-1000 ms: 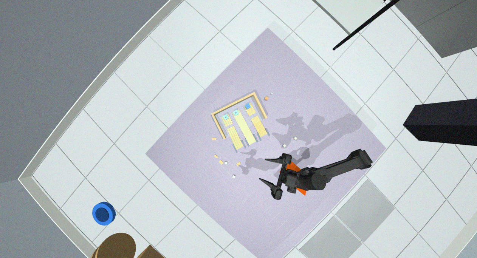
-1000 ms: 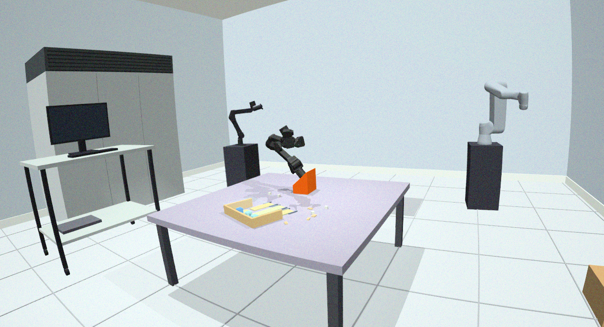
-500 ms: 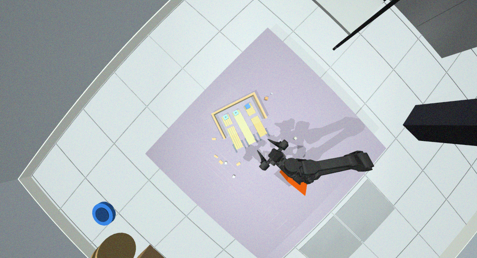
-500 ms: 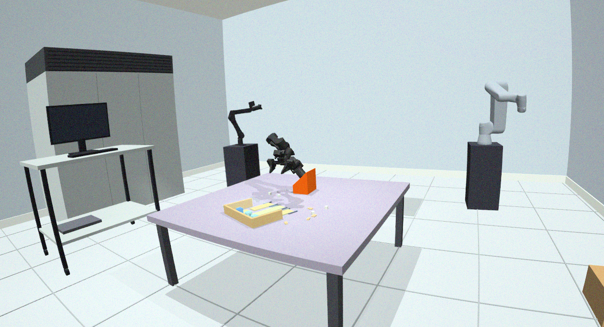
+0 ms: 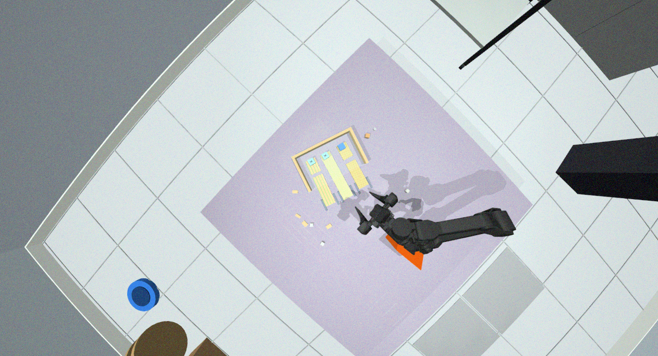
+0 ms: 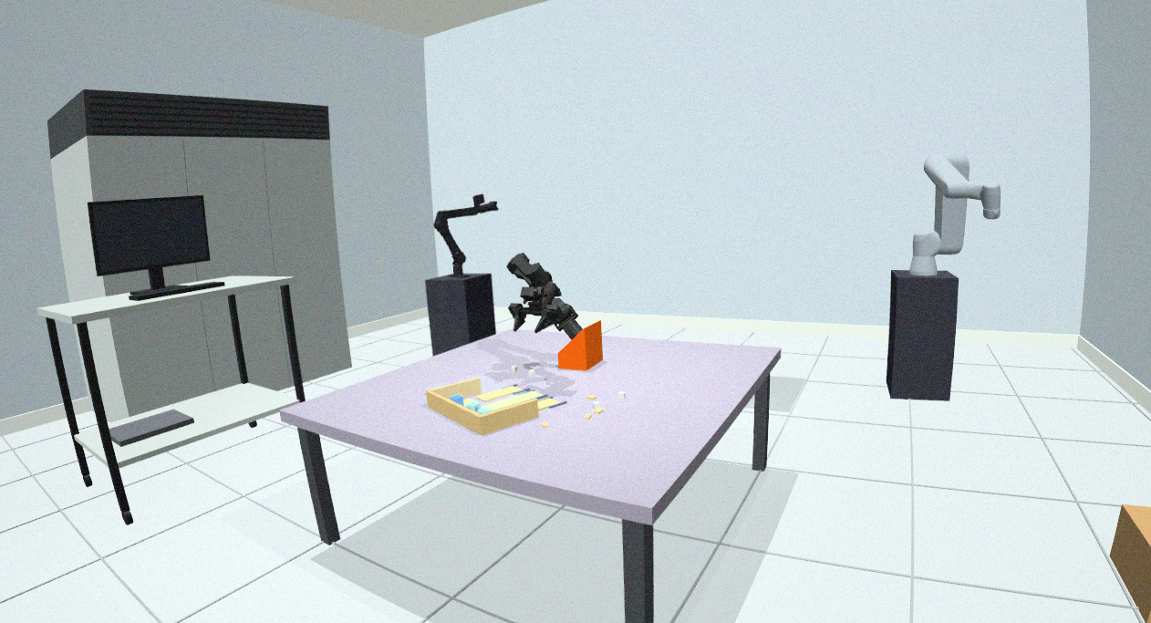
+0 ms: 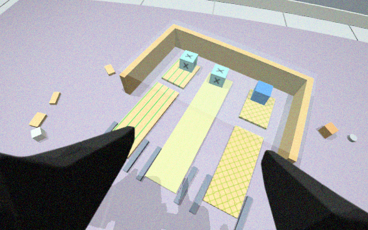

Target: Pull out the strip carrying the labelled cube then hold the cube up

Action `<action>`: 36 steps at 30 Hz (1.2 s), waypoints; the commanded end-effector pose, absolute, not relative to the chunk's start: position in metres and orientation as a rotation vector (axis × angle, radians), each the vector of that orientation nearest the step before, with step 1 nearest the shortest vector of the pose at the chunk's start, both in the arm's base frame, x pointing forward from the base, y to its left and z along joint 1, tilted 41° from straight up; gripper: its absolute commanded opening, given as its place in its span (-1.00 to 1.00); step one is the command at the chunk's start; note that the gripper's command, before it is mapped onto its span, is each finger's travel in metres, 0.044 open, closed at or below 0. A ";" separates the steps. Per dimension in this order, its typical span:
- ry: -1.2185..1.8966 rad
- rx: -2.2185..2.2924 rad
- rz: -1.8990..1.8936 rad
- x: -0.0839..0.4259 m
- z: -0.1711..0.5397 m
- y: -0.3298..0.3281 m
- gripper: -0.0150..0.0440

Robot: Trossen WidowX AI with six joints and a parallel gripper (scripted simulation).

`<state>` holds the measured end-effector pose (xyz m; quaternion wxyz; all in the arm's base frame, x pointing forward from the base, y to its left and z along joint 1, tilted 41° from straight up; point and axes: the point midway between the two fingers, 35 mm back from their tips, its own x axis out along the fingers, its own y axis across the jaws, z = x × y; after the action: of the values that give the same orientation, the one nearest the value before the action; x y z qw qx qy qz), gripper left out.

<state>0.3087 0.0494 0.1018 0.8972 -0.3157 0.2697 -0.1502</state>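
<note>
Labelled cube: a pale cyan cube (image 7: 218, 75) marked with black crosses sits at the far end of the whole strip, close to the back wall of the tray.
Whole strip: the plain pale yellow strip (image 7: 191, 128) runs unbroken down the middle lane, its near end lying between grey rails (image 7: 149, 159).
Left lane: a green-striped strip in two pieces with a gap between them; the far piece (image 7: 180, 73) carries a second crossed cyan cube (image 7: 188, 60), the near piece (image 7: 149, 108) is bare.
Right lane: a cross-hatched strip, also in two pieces; the far piece (image 7: 258, 109) bears a plain blue cube (image 7: 262, 92), the near piece (image 7: 235, 169) is bare.
Tray: a tan three-walled tray (image 7: 207, 49) encloses the far ends of the lanes, its open side facing the gripper.
Gripper: the gripper (image 7: 196, 156) hangs above the table before the open side, jaws spread wide with nothing between them.
Wrist view only: the crosses on the cubes, the strip patterns and the gaps in the outer lanes are legible here; elsewhere they are too small.
Top view only: the arm (image 5: 450, 227) reaches across the lilac table (image 5: 414, 123) over an orange wedge (image 5: 407, 255); small tan and white scraps (image 5: 304, 223) lie scattered around the tray.
Exterior view only: the gripper's height above the table, with the wedge standing upright below the arm.
</note>
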 end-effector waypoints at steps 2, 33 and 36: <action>0.654 -0.616 -0.343 0.323 0.091 0.047 0.51; 1.328 -0.229 -0.849 0.373 0.005 -0.009 -0.49; 1.328 -0.228 -0.849 0.373 0.001 -0.012 -0.49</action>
<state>0.3717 -0.0093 0.0058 0.7004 -0.1074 0.5947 -0.3798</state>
